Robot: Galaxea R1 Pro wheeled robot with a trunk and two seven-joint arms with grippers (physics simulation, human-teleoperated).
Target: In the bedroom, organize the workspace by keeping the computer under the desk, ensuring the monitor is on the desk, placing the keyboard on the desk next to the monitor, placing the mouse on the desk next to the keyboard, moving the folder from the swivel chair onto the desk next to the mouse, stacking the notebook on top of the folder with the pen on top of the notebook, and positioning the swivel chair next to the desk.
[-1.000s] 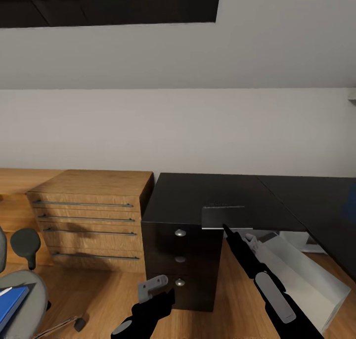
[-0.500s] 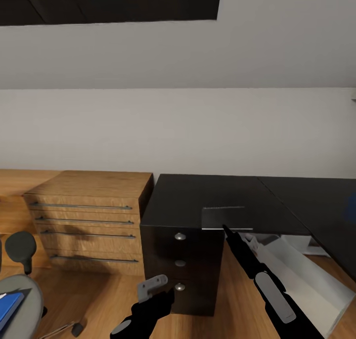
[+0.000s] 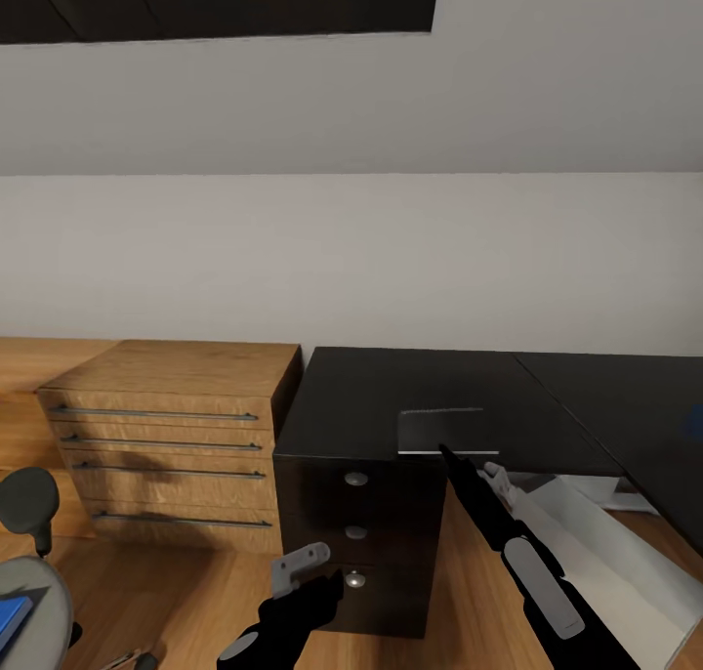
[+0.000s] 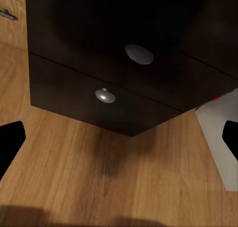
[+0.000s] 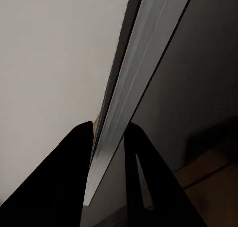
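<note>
Right end effector [image 3: 444, 447]: clamped on the near edge of the notebook [image 3: 444, 428], a thin black-covered book with a pale page edge, held level over the front of the black worktop [image 3: 391, 397]; the right wrist view shows its two dark fingers [image 5: 69, 172] pinching the book's edge [image 5: 119, 108]. Whether the book rests on the worktop or hangs just above it cannot be told. Left end effector [image 3: 305, 565]: spread wide, empty, low before the black drawers, near a silver knob [image 4: 105, 95]. Computer [image 3: 596, 563]: light grey case beneath the worktop, beside the right arm. Swivel chair [image 3: 29, 553]: at the left margin, armrest and seat rim in view, with a sliver of the blue folder [image 3: 10, 619] on the seat. Wooden drawer chest [image 3: 166, 436]: just left of the worktop. Risk: the folder is not under the notebook, so releasing here would put the stack in the wrong order; an edge-only pinch could also let the book droop or slip.
</note>
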